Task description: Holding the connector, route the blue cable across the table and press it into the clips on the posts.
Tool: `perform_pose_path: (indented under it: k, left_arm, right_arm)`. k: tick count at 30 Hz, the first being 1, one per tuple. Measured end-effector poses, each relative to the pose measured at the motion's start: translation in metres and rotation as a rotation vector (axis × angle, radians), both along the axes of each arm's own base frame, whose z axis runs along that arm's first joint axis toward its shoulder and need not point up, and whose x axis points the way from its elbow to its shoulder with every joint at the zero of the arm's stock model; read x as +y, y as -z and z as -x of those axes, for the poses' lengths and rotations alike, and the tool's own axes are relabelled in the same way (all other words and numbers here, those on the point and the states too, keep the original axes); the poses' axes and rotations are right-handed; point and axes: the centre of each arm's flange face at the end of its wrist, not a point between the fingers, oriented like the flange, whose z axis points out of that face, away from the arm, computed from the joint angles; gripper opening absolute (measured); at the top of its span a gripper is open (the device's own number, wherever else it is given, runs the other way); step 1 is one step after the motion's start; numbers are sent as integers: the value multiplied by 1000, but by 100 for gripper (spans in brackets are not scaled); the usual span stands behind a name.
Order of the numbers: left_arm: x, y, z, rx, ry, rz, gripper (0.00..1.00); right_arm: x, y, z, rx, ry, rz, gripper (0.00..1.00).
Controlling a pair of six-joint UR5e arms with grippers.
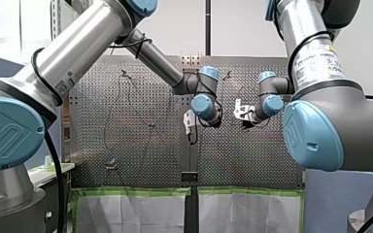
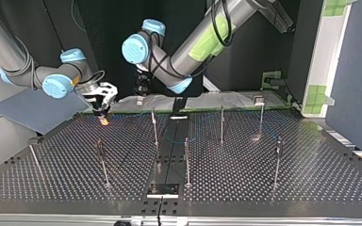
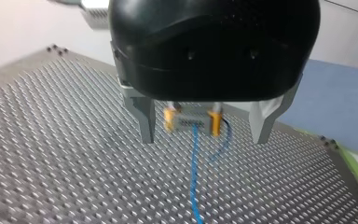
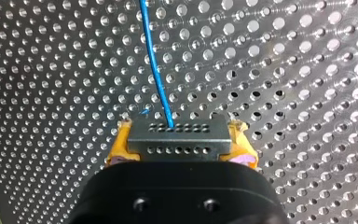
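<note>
Your right tool (image 4: 181,140) is clamping the connector (image 4: 179,133) (left tool (image 3: 204,128) gaping wide); you're partway through the routing, needing to carry the blue cable (image 4: 156,65) toward the remaining posts (image 2: 155,127).

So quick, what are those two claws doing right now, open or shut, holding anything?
My left gripper: open, holding nothing.
My right gripper: shut on the connector of the blue cable.

Grey multi-hole connector (image 4: 177,137), thin blue cable (image 4: 155,60) running straight out of its face, slim posts (image 2: 222,125) standing upright
</note>
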Motion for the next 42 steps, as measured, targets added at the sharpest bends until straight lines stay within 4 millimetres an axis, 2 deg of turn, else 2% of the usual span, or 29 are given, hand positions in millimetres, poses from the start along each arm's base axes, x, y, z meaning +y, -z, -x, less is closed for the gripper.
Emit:
perform_pose_path:
  k: [10, 18, 25, 31, 36, 42]
  left_arm:
    - [-11, 24, -18, 39, -30, -21, 100]
    - [-26, 3, -29, -12, -60, 16, 100]
    - [-30, -14, -38, -44, -90, 39, 100]
    - [-35, -4, -42, -30, -86, 27, 100]
    - [-40, 12, -46, -30, -102, 20, 100]
    - [-42, 13, -52, -44, -136, 30, 100]
  right_arm:
    - [-4, -1, 6, -3, 12, 3, 0]
    - [-4, -1, 7, -8, 1, 2, 0]
    - [-4, -1, 7, -11, -5, 2, 0]
    - [-4, -1, 7, -13, -9, 3, 0]
    - [-4, -2, 6, -16, -16, 3, 0]
    - [-5, -2, 6, -28, -25, 0, 0]
